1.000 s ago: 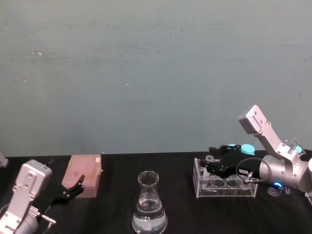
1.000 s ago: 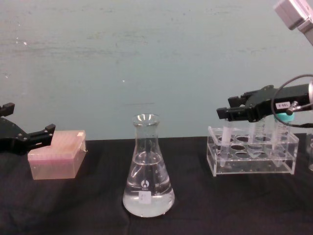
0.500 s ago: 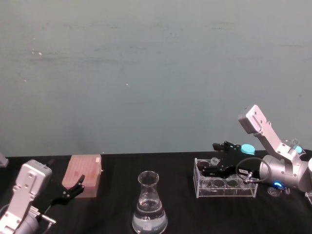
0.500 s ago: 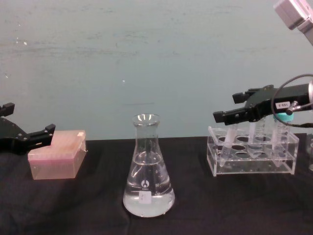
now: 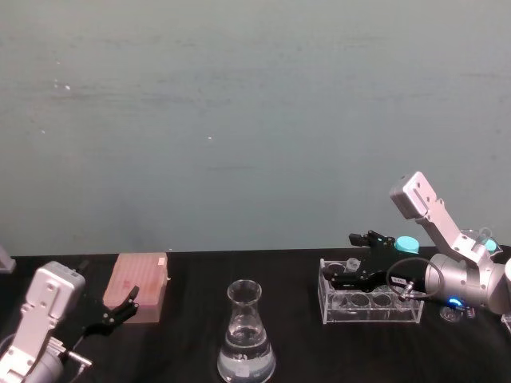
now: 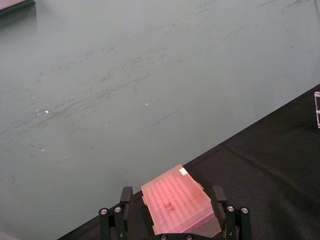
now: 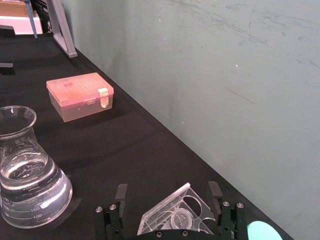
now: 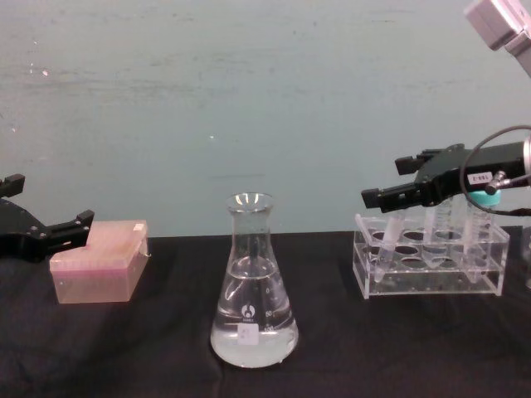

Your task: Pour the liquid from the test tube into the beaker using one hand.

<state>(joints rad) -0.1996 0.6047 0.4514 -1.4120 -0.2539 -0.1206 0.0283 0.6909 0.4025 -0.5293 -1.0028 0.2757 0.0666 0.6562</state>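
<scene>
The right gripper (image 8: 390, 196) hovers spread above the test tube (image 8: 387, 245) in the rack's (image 8: 431, 278) left end, well apart from the beaker (image 8: 253, 286).

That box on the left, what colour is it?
The box is translucent pink with a pale tape strip on its front; the right wrist view shows it best.

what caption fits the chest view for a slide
Open right gripper above the test tube in its rack, beaker centre.

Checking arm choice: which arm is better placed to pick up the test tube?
Right. The right claw hangs open just above the test tube in the rack; the left claw idles by the pink box.
</scene>
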